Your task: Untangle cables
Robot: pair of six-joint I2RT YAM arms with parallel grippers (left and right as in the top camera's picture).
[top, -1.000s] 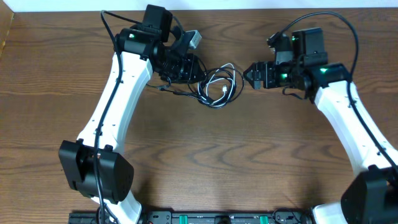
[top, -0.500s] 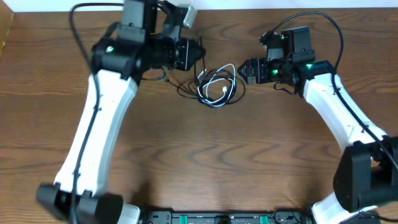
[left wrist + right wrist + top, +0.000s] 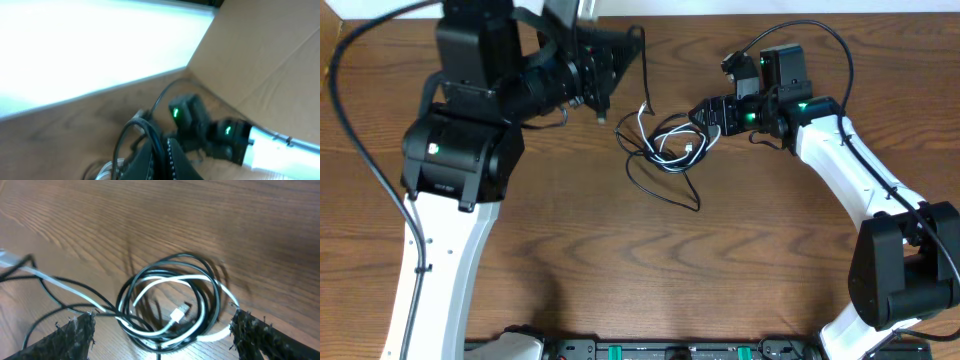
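The cables lie in a tangle [image 3: 667,145] of black and white loops on the wooden table. My left gripper [image 3: 620,55] is raised high above the table and shut on a black cable [image 3: 644,72] that hangs down to the tangle. In the left wrist view the black cable [image 3: 161,146] is pinched between the shut jaws. My right gripper [image 3: 705,116] is open at the tangle's right side. In the right wrist view the coil [image 3: 170,305] with a white plug [image 3: 178,314] lies between its two fingers [image 3: 75,336].
A loose black loop [image 3: 665,190] trails from the tangle toward the front. The brown table [image 3: 640,270] stretches beyond it. My right arm [image 3: 227,140] shows in the left wrist view, close behind the held strand.
My left arm rose up and back with a black strand, stretching it out of the tangle. A loop spilled toward the front. My right gripper shifted left to straddle the coil.
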